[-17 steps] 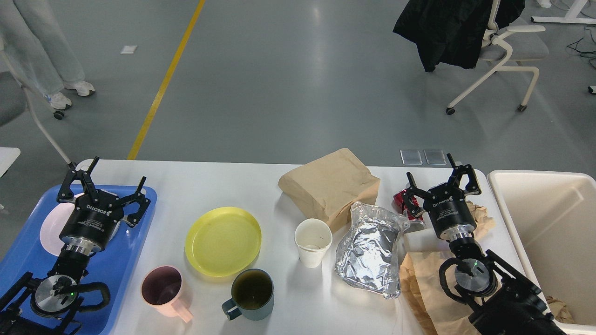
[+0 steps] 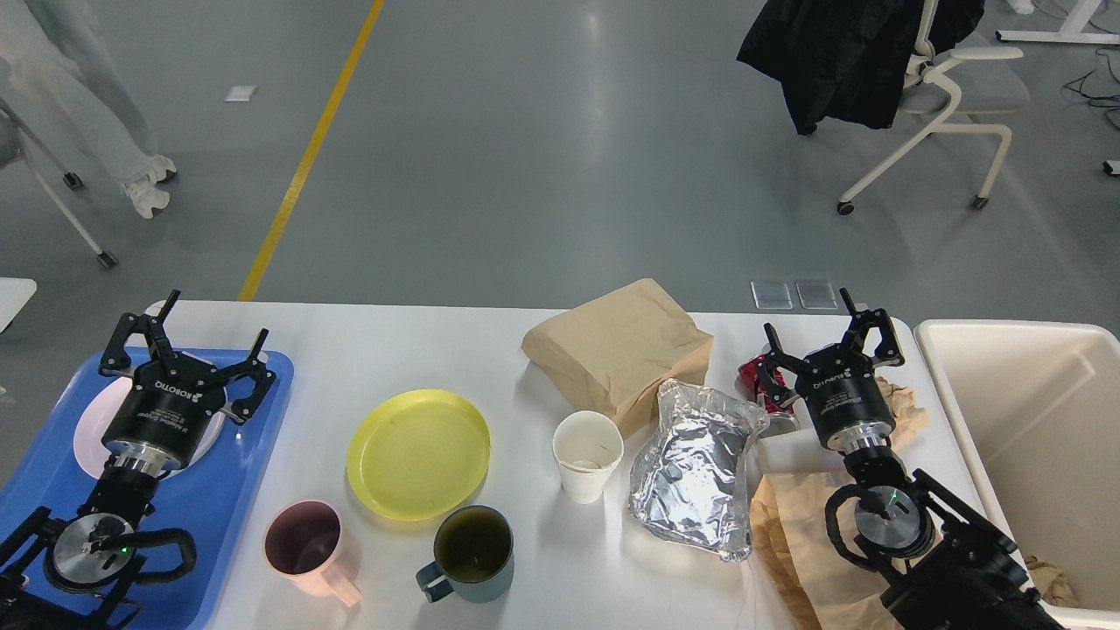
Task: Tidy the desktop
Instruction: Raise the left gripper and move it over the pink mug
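The desktop (image 2: 367,350) fills the lower half of the view, wide and white, and both arms come up over its near edge.

The left gripper (image 2: 185,343) hangs with its two fingers spread wide and holds nothing. Under it and just behind its body lies a pale pink plate (image 2: 92,420) on the blue tray (image 2: 210,499), which sits at the left end of the desktop. To the right of this gripper, well apart, is the yellow plate (image 2: 418,453). Nearer to the robot than that plate stand a pink mug (image 2: 313,547) and a dark green mug (image 2: 471,551), side by side but not touching.

The right gripper (image 2: 827,337) also has its fingers apart, with nothing between them. Just to its left, almost at the left fingertip, lies a red crumpled drink can. Further left is the folded brown paper bag (image 2: 623,348), and in front of the bag rests a crumpled foil bag (image 2: 696,468) with a white paper cup (image 2: 586,455) standing just beside it. A white block (image 2: 787,453) sits close beside the wrist of this arm, and brown paper (image 2: 796,542) lies flat under the arm. More crumpled brown paper (image 2: 901,404) lies just right of the gripper. Beyond it, at the right end of the desktop, stands the cream bin (image 2: 1015,337), with some crumpled paper in its bottom.
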Tool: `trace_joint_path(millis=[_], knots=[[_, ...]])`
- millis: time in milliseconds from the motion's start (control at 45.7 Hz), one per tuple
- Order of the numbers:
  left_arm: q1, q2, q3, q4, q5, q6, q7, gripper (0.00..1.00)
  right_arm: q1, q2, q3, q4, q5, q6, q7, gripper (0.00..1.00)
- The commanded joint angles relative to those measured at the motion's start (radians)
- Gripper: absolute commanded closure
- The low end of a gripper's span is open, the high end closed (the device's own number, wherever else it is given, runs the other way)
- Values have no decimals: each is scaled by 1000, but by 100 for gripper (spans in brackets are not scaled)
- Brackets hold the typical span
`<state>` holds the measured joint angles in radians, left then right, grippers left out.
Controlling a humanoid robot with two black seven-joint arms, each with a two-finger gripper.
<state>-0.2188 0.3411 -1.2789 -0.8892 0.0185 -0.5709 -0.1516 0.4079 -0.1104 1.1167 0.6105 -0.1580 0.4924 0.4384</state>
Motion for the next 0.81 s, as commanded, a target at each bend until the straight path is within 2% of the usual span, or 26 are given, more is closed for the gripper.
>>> trace_joint_path(millis=[0,131,263,350,416,525,613,700,722,788], knots=[[-11,163,140,-14,0,0,-2,1,-1,0,0,0,0,0,-1,0],[-181,390,513,-14,-2,0,3,1,-1,0,0,0,0,0,-1,0],[-480,535,984,-14,1,-9,1,1,-1,0,0,0,0,0,0,0],[-736,584,1309,-11,0,-125,0,1,0,0,0,0,0,0,0,0],[-952,578,1547,4,3,-182,0,1,-1,0,0,0,0,0,-1,0],[-1236,492,1892,-4,0,-193,1,1,-1,0,0,2,0,0,0,0],[-1448,304,2199,-8,3,-201,6,1,-1,0,0,2,0,0,0,0],[-1620,149,2366,-60,-2,-210,1,1,-1,0,0,2,0,0,0,0],[-1687,78,2415,-95,0,-214,6,1,0,0,0,2,0,0,0,0],[-1774,-13,2509,-140,1,-219,3,1,-1,0,0,2,0,0,0,0]])
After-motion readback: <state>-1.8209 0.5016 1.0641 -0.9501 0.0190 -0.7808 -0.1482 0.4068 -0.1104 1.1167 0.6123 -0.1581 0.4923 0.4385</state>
